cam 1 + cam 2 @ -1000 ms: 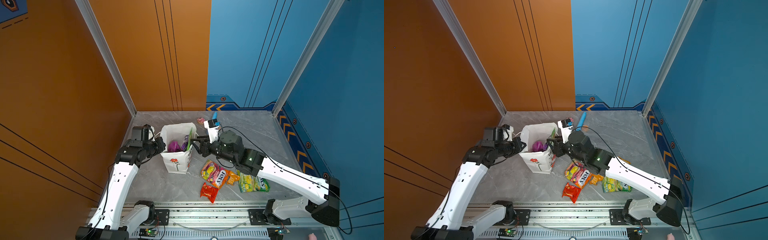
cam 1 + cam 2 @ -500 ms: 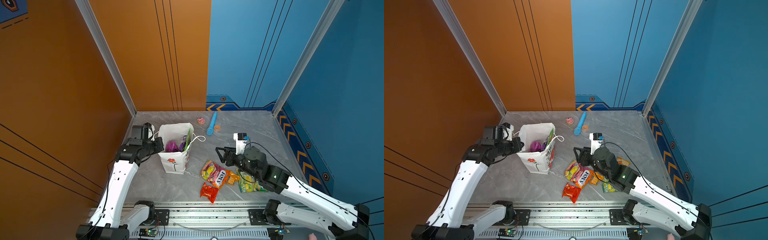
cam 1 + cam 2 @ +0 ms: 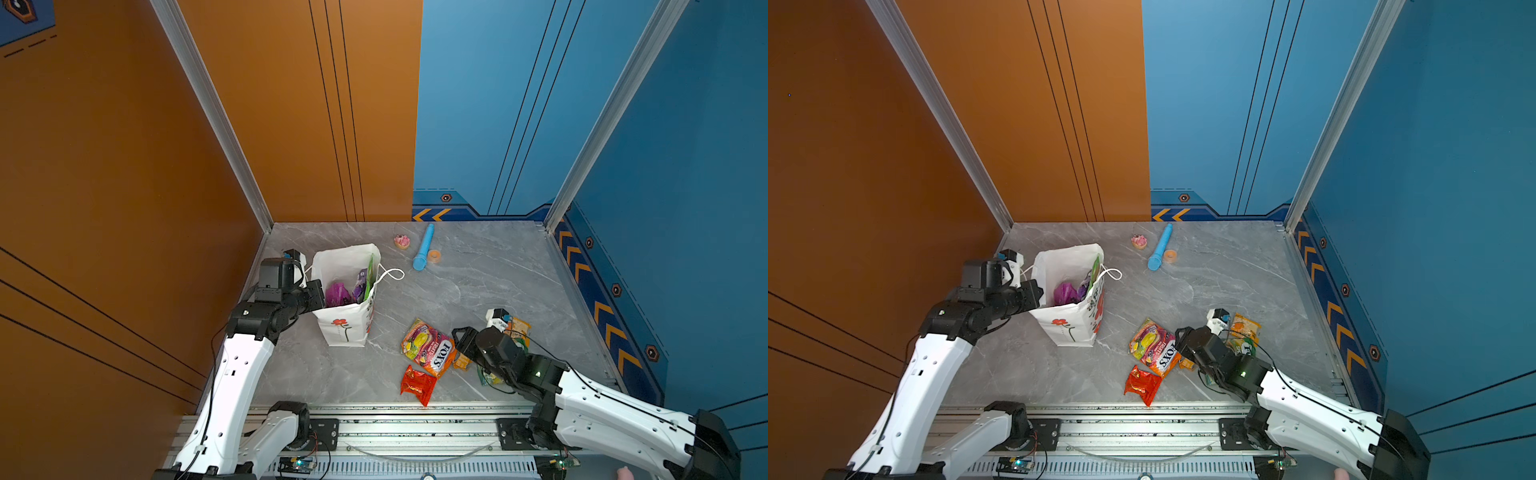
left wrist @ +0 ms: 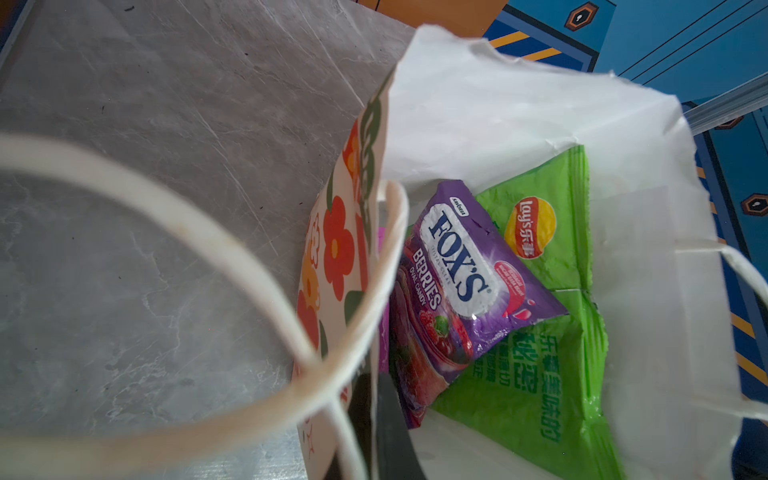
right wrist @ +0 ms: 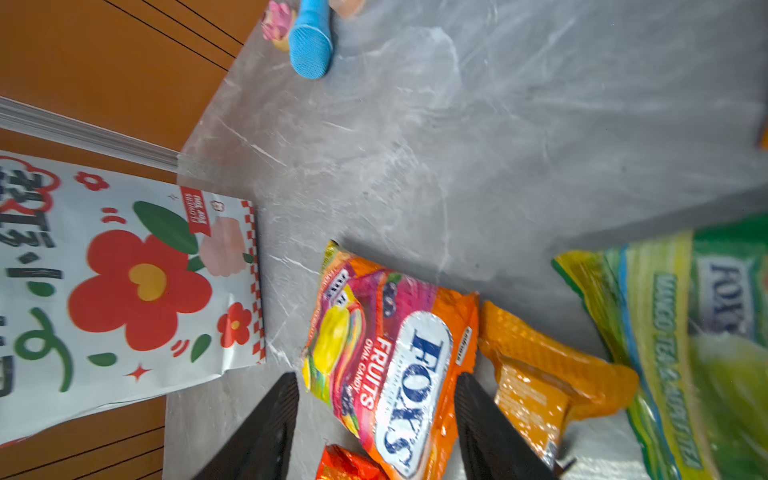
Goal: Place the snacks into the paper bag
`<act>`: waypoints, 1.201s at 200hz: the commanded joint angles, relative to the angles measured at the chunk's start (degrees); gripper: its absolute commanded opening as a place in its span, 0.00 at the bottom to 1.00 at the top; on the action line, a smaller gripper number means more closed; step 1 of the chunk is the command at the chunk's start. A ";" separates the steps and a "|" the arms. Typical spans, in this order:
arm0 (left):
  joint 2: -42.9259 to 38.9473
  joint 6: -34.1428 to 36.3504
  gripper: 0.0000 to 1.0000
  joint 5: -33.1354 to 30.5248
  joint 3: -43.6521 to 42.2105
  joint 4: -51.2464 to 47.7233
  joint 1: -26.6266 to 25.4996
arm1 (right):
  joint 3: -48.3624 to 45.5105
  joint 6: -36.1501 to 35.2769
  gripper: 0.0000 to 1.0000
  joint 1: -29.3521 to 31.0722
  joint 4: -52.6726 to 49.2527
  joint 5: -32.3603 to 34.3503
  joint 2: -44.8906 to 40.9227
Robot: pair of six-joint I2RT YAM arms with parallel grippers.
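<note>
Withdrawn from the paper bag's mouth since a second ago: right gripper (image 3: 459, 337), now recorded low over the near-right packets. Its jaws are spread, with the orange FOX'S Fruits packet (image 5: 399, 365) framed between them and nothing pinched.

- Paper bag (image 3: 347, 328): kept upright at the left, mouth open. Its left rim is pinched by the left gripper (image 3: 320, 293), whose jaws are pressed together.
- Inside the bag: purple FOX'S Berries packet (image 4: 457, 282), laid on the green Lay's chip bag (image 4: 540, 374).
- On the marble tabletop (image 3: 498, 270), near right: red packet (image 3: 417, 384), nearest; small orange packet (image 5: 540, 374), just right of the Fruits packet; green FOX'S packet (image 5: 706, 332), partly hidden under the right arm; another orange packet (image 3: 517, 326), farther right.
- Far centre: blue tube (image 3: 424, 247), pink cake toy (image 3: 402, 241), small orange ring (image 3: 434, 256).
</note>
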 commanded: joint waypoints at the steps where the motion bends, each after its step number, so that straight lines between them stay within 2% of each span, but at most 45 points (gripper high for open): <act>1: -1.50 1.88 0.00 -2.51 -0.14 4.76 0.82 | -0.77 10.11 0.62 3.63 -0.83 6.23 1.74; 60: -1.60 2.10 0.00 -4.48 -0.15 3.91 0.97 | -0.15 15.07 0.67 8.95 0.29 8.02 7.84; 94: -1.52 2.24 0.00 -4.94 -0.14 3.60 0.98 | -2.22 20.43 0.67 13.50 1.66 11.78 9.10; 130: -1.34 2.22 0.00 -4.81 -0.15 3.60 0.98 | -2.69 22.31 0.66 14.62 3.04 13.16 10.83; 211: 0.03 2.19 0.00 -4.41 -0.11 3.60 1.35 | -3.92 24.69 0.65 15.86 11.27 11.02 18.63; 240: -0.01 2.32 0.00 -5.22 -0.23 3.64 1.59 | -4.17 25.70 0.61 15.79 13.18 10.75 20.91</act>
